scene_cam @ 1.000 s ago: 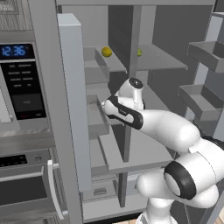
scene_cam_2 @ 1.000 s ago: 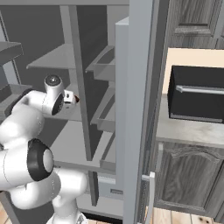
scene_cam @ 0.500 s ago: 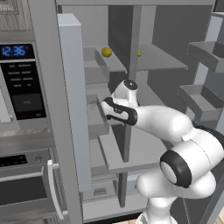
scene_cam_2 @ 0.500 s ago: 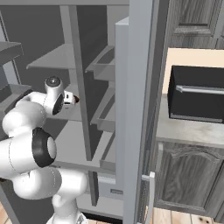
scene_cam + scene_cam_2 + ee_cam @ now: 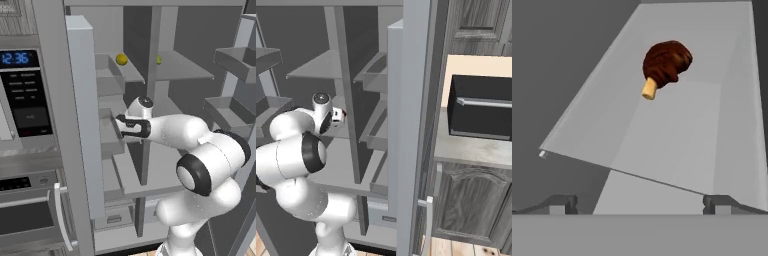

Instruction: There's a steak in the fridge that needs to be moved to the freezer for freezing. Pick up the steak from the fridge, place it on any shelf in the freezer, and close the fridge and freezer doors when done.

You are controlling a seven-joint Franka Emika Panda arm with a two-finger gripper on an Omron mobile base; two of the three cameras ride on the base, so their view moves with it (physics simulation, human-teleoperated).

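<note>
Hand view first: the hand [image 5: 640,202] has its jaws spread wide, holding nothing, and beyond them the steak [image 5: 665,64] lies alone on a pale grey shelf [image 5: 677,145], well apart from the tips. It looks soft, light, maybe slick; best taken across the dark rounded meat, not the small tan stub
</note>
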